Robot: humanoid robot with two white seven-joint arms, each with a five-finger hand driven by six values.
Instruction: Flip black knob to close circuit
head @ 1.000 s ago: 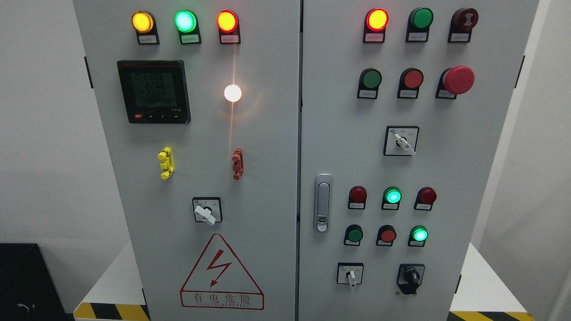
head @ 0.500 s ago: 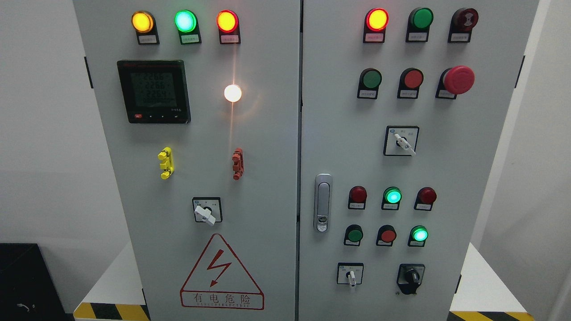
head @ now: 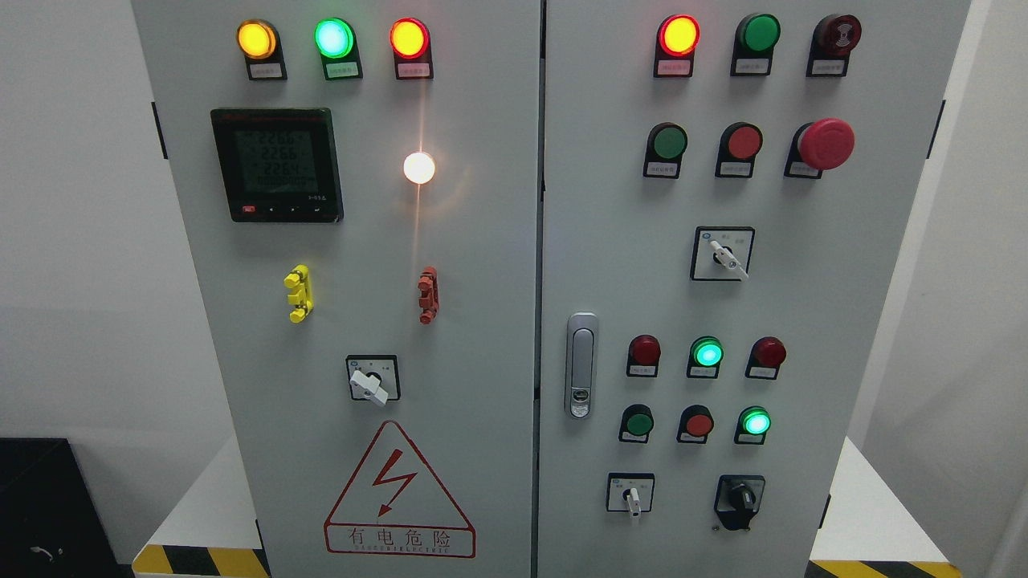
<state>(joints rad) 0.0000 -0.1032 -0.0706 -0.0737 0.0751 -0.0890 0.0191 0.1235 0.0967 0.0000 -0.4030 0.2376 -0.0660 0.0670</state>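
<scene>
The black knob point(head: 741, 499) sits at the lower right of the grey cabinet's right door point(head: 803, 321), its handle standing roughly upright. To its left is a white selector switch point(head: 632, 498). Above it a row of round lamps shows, with a lit green lamp point(head: 755, 422) right over the knob. Neither of my hands nor any arm shows in the head view.
The left door carries a digital meter point(head: 277, 164), a white selector switch point(head: 370, 384), yellow point(head: 299, 293) and red point(head: 428, 295) clips and a warning triangle point(head: 397, 494). A red mushroom button point(head: 826, 143) and a door latch point(head: 581, 365) are on the right door. Striped floor edges point(head: 201, 560) flank the cabinet.
Only the digits on the meter flicker; nothing else has moved.
</scene>
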